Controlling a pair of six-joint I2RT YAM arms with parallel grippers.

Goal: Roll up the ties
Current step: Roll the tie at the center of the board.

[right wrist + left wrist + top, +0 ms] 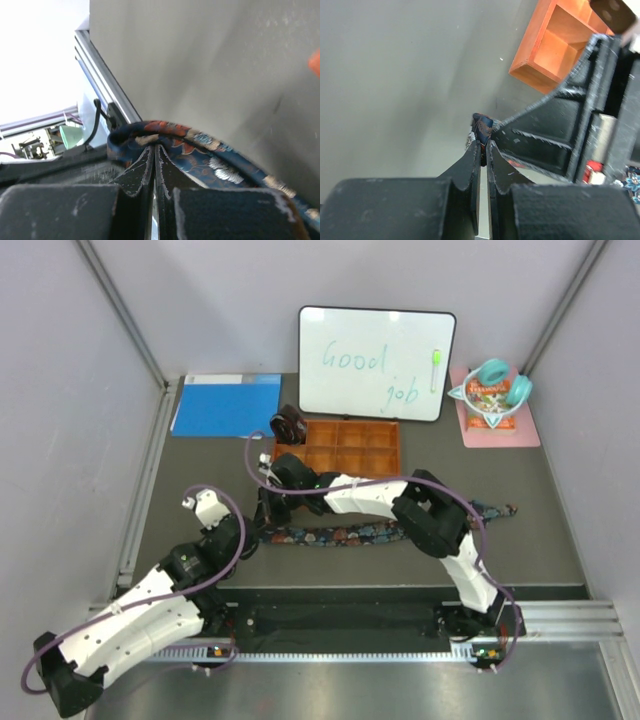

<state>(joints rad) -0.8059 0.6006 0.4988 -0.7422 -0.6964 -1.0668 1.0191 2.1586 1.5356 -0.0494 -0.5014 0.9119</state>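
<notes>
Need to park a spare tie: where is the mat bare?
Bare mat: right of the orange tray, between the pink pad and the floral tie; also between the blue folder and the left arm. Crowded: the tray's front left, where the left tool and right tool pinch the floral tie.

We are seeing soft, even overhead light around the orange tray (350, 447), with faint shadows falling in front of it. Up close the tray is going soft, the floral tie (200, 150) is blurring beside it, and far left of it the background is blowing out white.
</notes>
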